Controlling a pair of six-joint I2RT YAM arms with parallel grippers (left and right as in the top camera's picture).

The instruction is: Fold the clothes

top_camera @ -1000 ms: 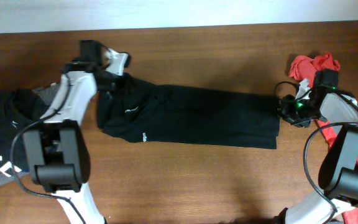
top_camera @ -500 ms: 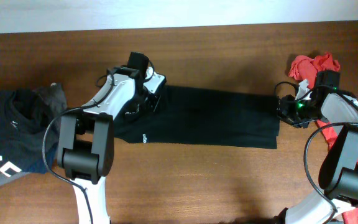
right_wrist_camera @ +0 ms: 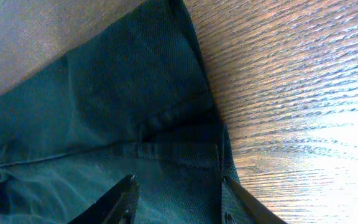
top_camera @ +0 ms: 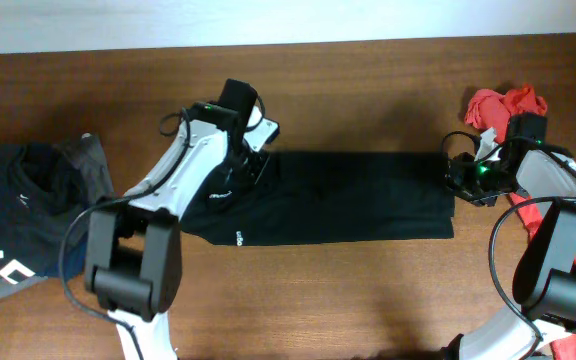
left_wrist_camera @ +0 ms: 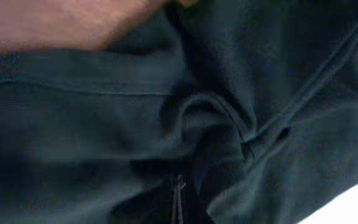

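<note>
**Overhead view.** The black garment (top_camera: 348,198) lies flat across the middle of the desk (top_camera: 368,300). Its long axis runs left to right in the frame. Its left end is partly hidden under the left arm, and the left hand (top_camera: 252,163) sits on that end with its fingers hidden. A white mark (top_camera: 236,238) shows near the garment's lower left edge. The right hand (top_camera: 465,172) is at the garment's right edge, and its fingers are too small to make out here. Red clothes (top_camera: 506,103) lie at the upper right, partly covered by the right arm. A dark pile (top_camera: 23,215) with white lettering is cut off at the left edge.

**Left wrist view.** Dark fabric fills nearly the whole frame. A bunched fold (left_wrist_camera: 213,134) rises at centre, where the left hand is closed on the garment. The fingers themselves are hard to make out. A pale blur at the upper left cannot be identified.

**Right wrist view.** The garment's hemmed corner points toward the top of the frame, with bare desk to its right. Both fingers (right_wrist_camera: 124,200) are cut off by the bottom edge. They stand apart, with flat cloth between them and nothing pinched. It cannot be told whether they press on the cloth.
</note>
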